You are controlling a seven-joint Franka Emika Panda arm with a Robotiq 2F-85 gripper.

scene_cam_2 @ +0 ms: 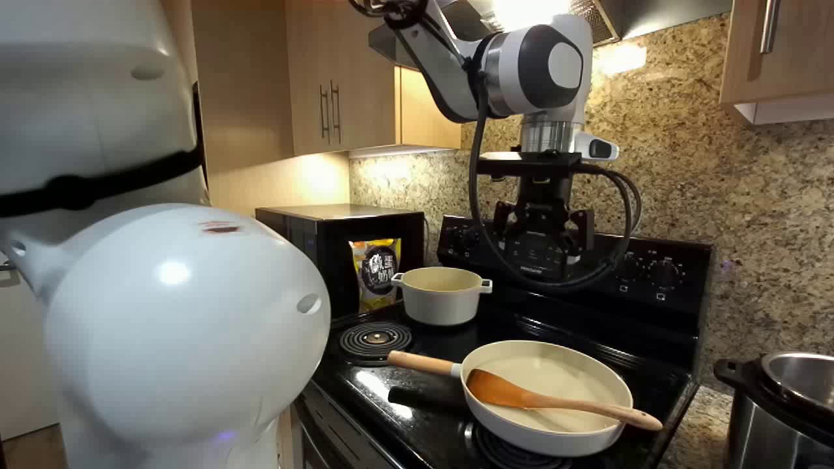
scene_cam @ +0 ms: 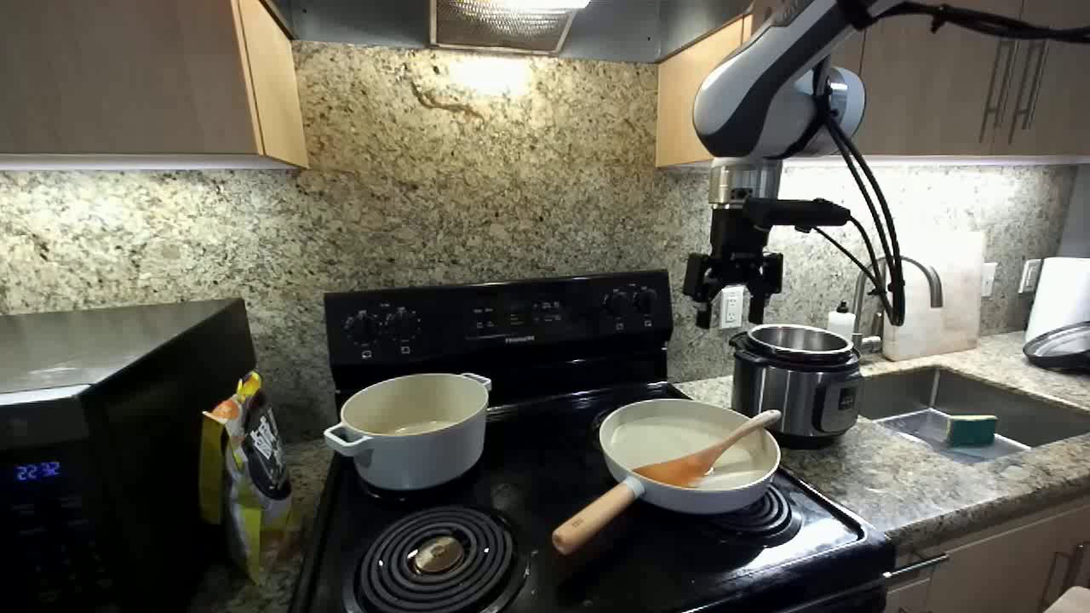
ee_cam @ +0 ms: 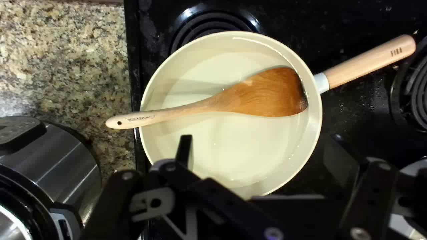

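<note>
Above the stove my gripper (scene_cam: 730, 313) hangs pointing down, its fingers wide apart with nothing between them. Beneath it in the wrist view lies a cream frying pan (ee_cam: 315, 140) with a wooden handle (ee_cam: 370, 61) and what looks like a shallow clear liquid inside. A wooden spatula (ee_cam: 263, 96) rests in the pan, its brown blade inside and its pale handle over the rim. Both exterior views show the pan (scene_cam_2: 541, 440) and spatula (scene_cam_2: 502, 391) well below the gripper (scene_cam_2: 539, 255), not touched by it.
A pale two-handled pot (scene_cam: 426, 460) stands on a rear burner. An uncovered pressure cooker (scene_cam: 792, 392) sits beside the stove, near the sink (scene_cam: 1022, 409) with a sponge (scene_cam: 971, 431). Opposite are a snack bag (scene_cam_2: 378, 273) and a microwave (scene_cam: 162, 409). The control panel (scene_cam: 511, 319) rises behind.
</note>
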